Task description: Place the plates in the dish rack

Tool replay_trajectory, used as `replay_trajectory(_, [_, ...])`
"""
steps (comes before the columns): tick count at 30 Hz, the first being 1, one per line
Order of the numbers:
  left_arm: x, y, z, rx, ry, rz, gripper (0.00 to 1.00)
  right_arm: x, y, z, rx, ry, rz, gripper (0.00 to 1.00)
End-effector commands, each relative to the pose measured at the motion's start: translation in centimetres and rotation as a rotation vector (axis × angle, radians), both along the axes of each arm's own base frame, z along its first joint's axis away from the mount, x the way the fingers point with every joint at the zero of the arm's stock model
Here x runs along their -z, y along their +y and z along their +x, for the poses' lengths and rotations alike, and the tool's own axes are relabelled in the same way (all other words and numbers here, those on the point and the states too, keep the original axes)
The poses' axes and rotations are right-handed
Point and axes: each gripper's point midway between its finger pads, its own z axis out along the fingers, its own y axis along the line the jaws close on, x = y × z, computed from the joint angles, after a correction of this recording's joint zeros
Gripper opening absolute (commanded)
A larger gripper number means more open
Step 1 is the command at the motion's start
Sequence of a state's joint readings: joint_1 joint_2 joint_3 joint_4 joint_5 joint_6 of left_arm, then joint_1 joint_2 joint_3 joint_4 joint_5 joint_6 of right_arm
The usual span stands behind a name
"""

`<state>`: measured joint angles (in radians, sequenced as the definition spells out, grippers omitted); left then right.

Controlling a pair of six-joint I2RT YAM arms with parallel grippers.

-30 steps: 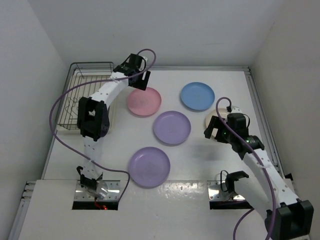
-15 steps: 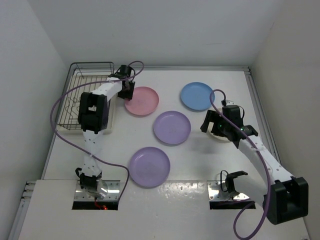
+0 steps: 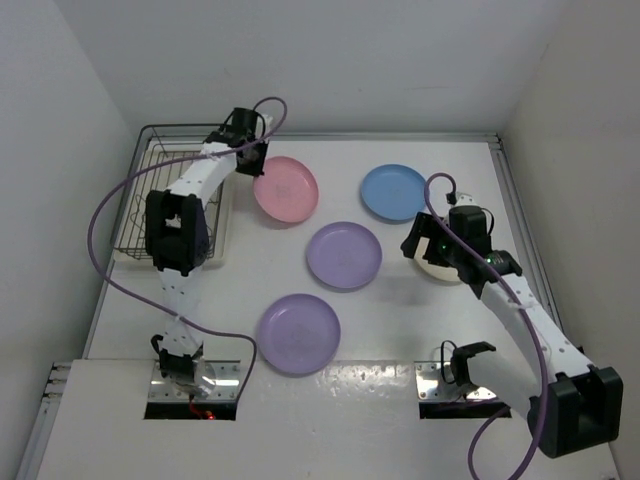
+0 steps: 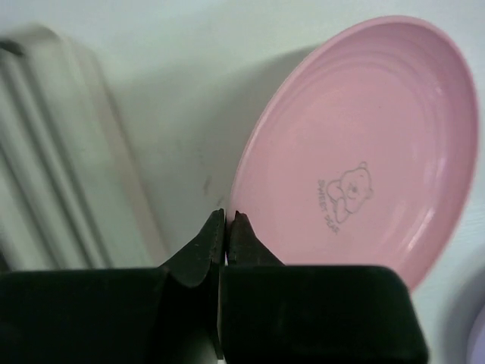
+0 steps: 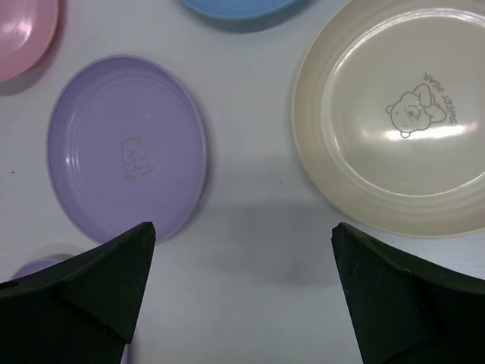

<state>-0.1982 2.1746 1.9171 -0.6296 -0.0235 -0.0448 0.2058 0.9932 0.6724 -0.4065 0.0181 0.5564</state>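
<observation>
Pink round plastic plate [image 3: 286, 188] is the one in play: the left fingers [image 4: 227, 227], wide apart a second ago, have snapped shut on its rim. It now tips up off the white bench [image 3: 400, 330], just beside the dark wire dish rack [image 3: 175, 150] at far left, so a lift into the rack looks next. The right fingers [image 3: 420, 248] hang fully spread, holding nothing, over the round cream plate [image 5: 394, 121], whose bear drawing carries lettering that reads like "SWEET DEAR".
</observation>
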Motion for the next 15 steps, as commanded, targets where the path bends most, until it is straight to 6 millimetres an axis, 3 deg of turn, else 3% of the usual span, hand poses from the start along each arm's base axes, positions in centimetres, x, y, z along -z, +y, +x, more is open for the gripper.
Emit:
replay_trajectory(1, [-17.9,0.4,1.0,0.021,-0.395,0.035,0.00,-2.2,-0.1,0.2,0.003,-0.075,0.002,1.00])
replay_trajectory(3, [-22.2,1.6,0.1,0.015,-0.480,0.086,0.00,-2.1,-0.1,0.1,0.004,-0.078,0.002,1.00])
replay_trajectory(4, [-26.3,2.9,-0.9,-0.031,-0.562,0.118,0.00,-2.4,-0.3,0.0,0.009,-0.092,0.001,1.00])
replay_trajectory(5, [-28.2,3.7,-1.5,-0.038,-0.602,0.161,0.00,-2.3,-0.3,-0.2,0.009,-0.095,0.004,1.00])
replay_trajectory(8, [-34.7,8.7,-4.5,-0.188,-0.718,0.294,0.00,-2.4,-0.2,-0.5,0.005,-0.106,0.012,1.00])
replay_trajectory(10, [-36.8,13.5,-6.5,-0.311,-0.725,0.459,0.00,-2.5,-0.1,-0.6,-0.003,-0.111,0.016,1.00])
replay_trajectory(11, [-36.9,15.1,-7.2,-0.344,-0.710,0.514,0.00,-2.6,-0.1,-0.6,-0.005,-0.113,0.017,1.00])
replay_trajectory(12, [-38.6,18.2,-9.1,-0.399,-0.725,0.595,0.00,-2.6,0.0,-0.6,-0.006,-0.113,0.022,1.00])
replay_trajectory(13, [-36.9,20.2,-9.9,-0.441,-0.662,0.666,0.00,-2.8,0.3,-0.6,-0.019,-0.114,0.026,1.00])
replay_trajectory(15, [-36.6,23.3,-11.8,-0.494,-0.636,0.749,0.00,-3.0,0.2,-0.5,-0.020,-0.116,0.024,1.00])
